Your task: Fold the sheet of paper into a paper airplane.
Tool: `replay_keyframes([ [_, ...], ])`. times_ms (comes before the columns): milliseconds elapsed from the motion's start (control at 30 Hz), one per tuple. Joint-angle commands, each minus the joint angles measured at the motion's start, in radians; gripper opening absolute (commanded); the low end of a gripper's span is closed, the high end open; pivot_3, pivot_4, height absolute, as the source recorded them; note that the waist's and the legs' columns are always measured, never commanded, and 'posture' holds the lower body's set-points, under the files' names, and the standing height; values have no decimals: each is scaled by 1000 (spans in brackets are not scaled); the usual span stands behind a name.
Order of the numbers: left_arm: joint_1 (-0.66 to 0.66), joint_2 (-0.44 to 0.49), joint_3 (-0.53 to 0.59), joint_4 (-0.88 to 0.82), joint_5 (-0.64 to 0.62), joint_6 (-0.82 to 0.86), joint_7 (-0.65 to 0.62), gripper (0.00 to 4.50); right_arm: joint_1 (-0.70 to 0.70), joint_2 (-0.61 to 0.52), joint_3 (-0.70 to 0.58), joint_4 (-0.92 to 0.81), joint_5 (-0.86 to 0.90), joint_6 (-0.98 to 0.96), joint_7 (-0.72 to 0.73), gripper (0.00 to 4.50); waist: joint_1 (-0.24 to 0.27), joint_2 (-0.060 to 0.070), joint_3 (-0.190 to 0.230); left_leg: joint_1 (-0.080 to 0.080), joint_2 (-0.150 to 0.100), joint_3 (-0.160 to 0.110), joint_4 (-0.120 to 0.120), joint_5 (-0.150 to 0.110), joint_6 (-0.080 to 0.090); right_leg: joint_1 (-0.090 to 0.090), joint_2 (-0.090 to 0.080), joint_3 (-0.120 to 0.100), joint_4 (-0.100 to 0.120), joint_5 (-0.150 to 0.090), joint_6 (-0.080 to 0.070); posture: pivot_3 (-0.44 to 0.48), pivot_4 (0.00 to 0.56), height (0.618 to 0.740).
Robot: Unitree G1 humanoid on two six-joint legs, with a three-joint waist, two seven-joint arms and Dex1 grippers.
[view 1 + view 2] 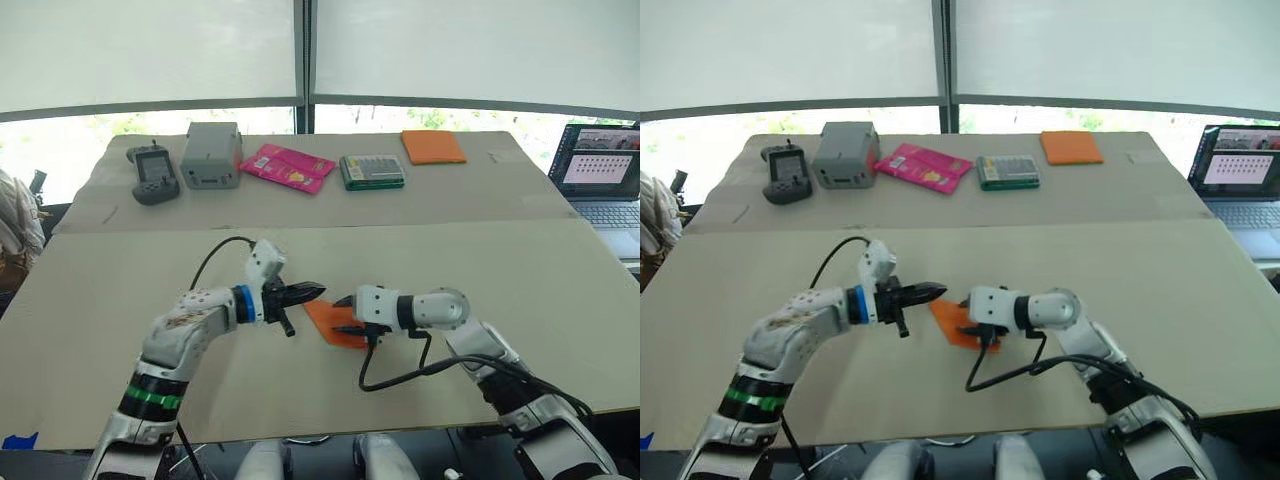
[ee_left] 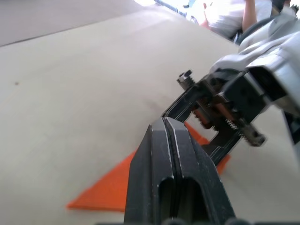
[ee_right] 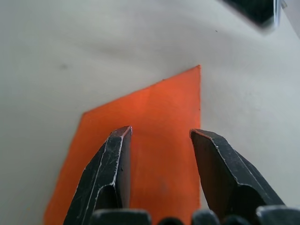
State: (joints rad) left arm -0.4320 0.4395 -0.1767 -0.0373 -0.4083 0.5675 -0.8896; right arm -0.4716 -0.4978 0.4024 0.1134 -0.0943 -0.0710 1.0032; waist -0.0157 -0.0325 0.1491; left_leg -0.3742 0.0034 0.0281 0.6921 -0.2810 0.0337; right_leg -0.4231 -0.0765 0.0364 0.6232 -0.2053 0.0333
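Spanning nearly the whole scene, the table (image 1: 560, 290) has a laptop (image 1: 603, 185) just beyond its right edge and, along the far edge, a grey box (image 1: 211, 155), a pink packet (image 1: 288, 167) and an orange pad (image 1: 432, 146). Near the middle of the front edge the sheet of paper (image 3: 154, 136) lies flat, wedge-shaped. Over it the right gripper (image 3: 161, 133) holds its fingers apart, while the left gripper (image 2: 164, 124), fingers pressed together, is at its far corner.
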Motion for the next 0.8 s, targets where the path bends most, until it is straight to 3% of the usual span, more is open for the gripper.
replay_keyframes([
  [33, -58, 13, -91, 119, 127, -197, -84, 15, 29, -14, 18, 1, -10, -15, 21, 2278, 0, 0, 0, 0, 0, 0, 0, 0, 0, 0, 0, 0, 0, 0, 0, 0, 150, 740],
  [267, -120, 11, -168, 362, 264, -403, -173, 15, 47, -41, -60, -39, 23, 47, -8, 2278, 5, 0, 0, -1, -1, 0, 1, 0, 0, 0, 0, 0, 0, 0, 1, 0, 150, 740],
  [467, -145, 8, -174, 461, 310, -489, -216, 15, 110, -108, -158, -204, 135, 111, 26, 2278, 13, 0, 0, -2, -1, 0, 2, 0, 1, 0, -1, 0, 0, 0, 1, 0, 150, 740],
  [633, -204, -8, -177, 556, 342, -548, -243, 15, 179, -204, -189, -328, 185, 190, 82, 2278, 16, -1, 0, -2, -1, 0, 2, 0, 1, 0, 0, -1, 1, -1, 2, 0, 150, 740],
  [800, -235, -28, -178, 623, 358, -588, -261, 15, 212, -211, -167, -366, 164, 207, 61, 2278, 16, -1, 0, -2, -1, 0, 3, -1, 1, 0, 0, -1, 0, -1, 2, 0, 150, 740],
])
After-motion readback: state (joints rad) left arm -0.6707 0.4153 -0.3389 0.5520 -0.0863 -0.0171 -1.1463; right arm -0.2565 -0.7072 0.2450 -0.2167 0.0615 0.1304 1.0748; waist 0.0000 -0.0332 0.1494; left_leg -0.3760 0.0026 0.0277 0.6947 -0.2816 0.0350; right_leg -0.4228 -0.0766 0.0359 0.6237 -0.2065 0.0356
